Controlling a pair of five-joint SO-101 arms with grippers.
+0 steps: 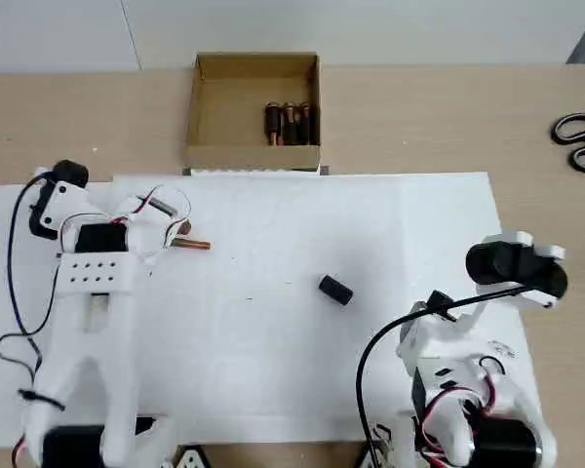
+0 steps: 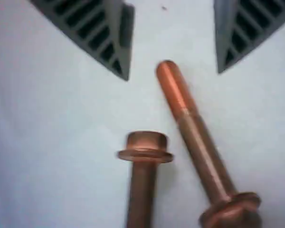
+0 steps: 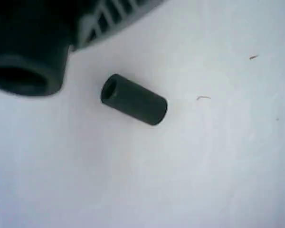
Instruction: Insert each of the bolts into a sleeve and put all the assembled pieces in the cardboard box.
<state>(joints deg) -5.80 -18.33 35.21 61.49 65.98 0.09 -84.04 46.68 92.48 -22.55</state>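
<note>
With left gripper (image 2: 173, 47) spread above angled bolt (image 2: 194, 137), left of centre in high view, lower jaws astride shank only, avoiding neighbouring bolt (image 2: 143, 180) head. Then carry to sleeve (image 1: 335, 290), mid-frame; cardboard box (image 1: 203, 107) top centre.

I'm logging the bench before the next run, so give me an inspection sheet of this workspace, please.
Surface: white foam board on a wooden table.
Job's things: two copper flanged bolts loose on the board; black cylindrical sleeve lying mid-board; open cardboard box holding assembled pieces.
Clutter: black-handled scissors at the table's right edge.
Grippers: left gripper, jaws open over the bolts; right arm at the board's right side.
Cables: black cable along the right arm; another beside the left arm.
Surroundings: pale surface beyond the table.
</note>
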